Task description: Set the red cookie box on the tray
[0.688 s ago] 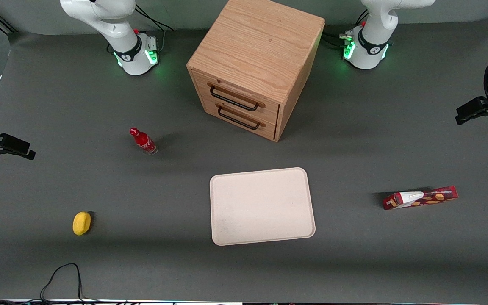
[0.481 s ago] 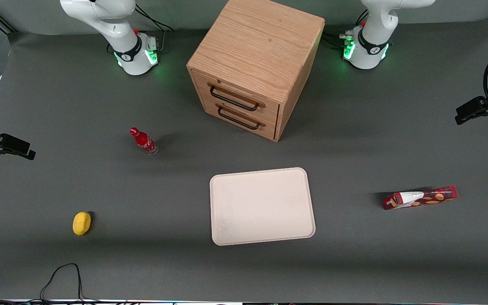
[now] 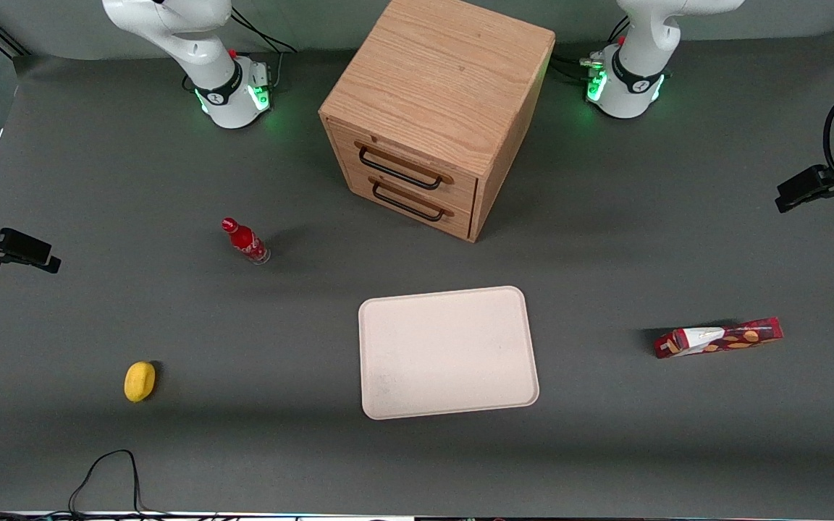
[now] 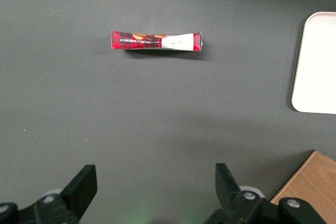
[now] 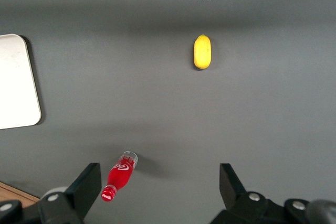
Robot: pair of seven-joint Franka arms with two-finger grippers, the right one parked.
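Lying flat on the dark tabletop (image 3: 605, 449), the cookie box (image 3: 718, 338) sits toward the working arm's end, well apart from the tray (image 3: 448, 352) and about level with it from the front camera. Its long side runs roughly along the tabletop's length. A white wedge patch and orange cookie pictures show on its upper face, and it casts a shadow on the side away from the front camera.

The tray rests near the middle of the tabletop with nothing on it, in front of the cabinet (image 3: 437, 108), whose two drawers are closed, each with a dark handle.

The gripper (image 4: 152, 190) hangs high above the tabletop with its two fingers spread wide apart and holding nothing. In the wrist view the box (image 4: 156, 41) lies below it, clear of both fingers (image 4: 83, 187), with a rim of the tray (image 4: 299, 61) and a corner of the cabinet (image 4: 312, 182) also showing. In the front view the gripper itself is in sight at the right edge; the arm's base (image 3: 630, 76) with its green light shows too.

Toward the parked arm's end, a small red bottle (image 3: 245, 241) stands upright, and a yellow lemon-like fruit (image 3: 140, 381) lies nearer the front camera. A black cable (image 3: 109, 470) loops on the tabletop edge nearest that camera.
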